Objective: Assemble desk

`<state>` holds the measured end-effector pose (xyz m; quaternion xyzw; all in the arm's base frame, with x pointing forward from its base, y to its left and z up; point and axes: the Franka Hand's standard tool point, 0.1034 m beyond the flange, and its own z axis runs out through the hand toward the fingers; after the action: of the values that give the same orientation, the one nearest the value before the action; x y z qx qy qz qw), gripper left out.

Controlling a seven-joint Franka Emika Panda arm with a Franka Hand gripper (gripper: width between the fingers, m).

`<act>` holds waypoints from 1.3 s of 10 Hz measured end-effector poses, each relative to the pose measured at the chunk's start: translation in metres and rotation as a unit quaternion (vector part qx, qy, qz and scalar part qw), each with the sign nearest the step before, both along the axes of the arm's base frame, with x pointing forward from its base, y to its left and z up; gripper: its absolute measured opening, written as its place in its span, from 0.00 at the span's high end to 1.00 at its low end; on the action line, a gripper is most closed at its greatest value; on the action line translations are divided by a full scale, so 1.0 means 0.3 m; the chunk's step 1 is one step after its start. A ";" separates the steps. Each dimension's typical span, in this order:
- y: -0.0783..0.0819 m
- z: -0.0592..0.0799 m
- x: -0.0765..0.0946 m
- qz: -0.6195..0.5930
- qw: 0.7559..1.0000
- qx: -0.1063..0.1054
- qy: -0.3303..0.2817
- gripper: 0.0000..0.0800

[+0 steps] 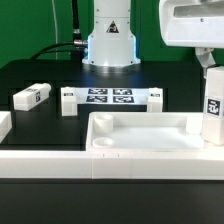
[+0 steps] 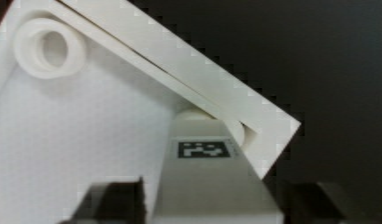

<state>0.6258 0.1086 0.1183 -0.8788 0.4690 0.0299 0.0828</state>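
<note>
The rimmed top (image 1: 150,133) lies along the desk (image 1: 40,75) edge nearest the exterior camera. One tagged leg (image 1: 213,105) stands upright at its end toward the corner on the exterior view's right, directly beneath the jaws, and they are opening, not clenched on it. You appear to be seating this leg: hold it plumb over its corner mount, turn without side load, and watch that the top does not slide.
</note>
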 end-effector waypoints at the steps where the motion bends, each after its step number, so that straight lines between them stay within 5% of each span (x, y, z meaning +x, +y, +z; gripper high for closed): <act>1: 0.000 0.000 -0.001 0.021 1.000 0.000 -0.002 0.35; 2: 0.000 -0.001 -0.008 0.060 0.998 0.000 0.002 0.35; 3: 0.002 -0.001 -0.002 0.105 0.994 -0.001 -0.008 0.22; 8: 0.001 -0.003 -0.003 0.282 0.959 -0.005 -0.039 0.19; 10: 0.002 -0.012 -0.002 0.400 0.914 -0.041 -0.050 0.19; 13: 0.007 -0.008 0.000 0.508 0.858 -0.050 -0.060 0.19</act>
<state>0.6259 0.1106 0.1158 -0.9980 -0.0481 -0.0083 0.0395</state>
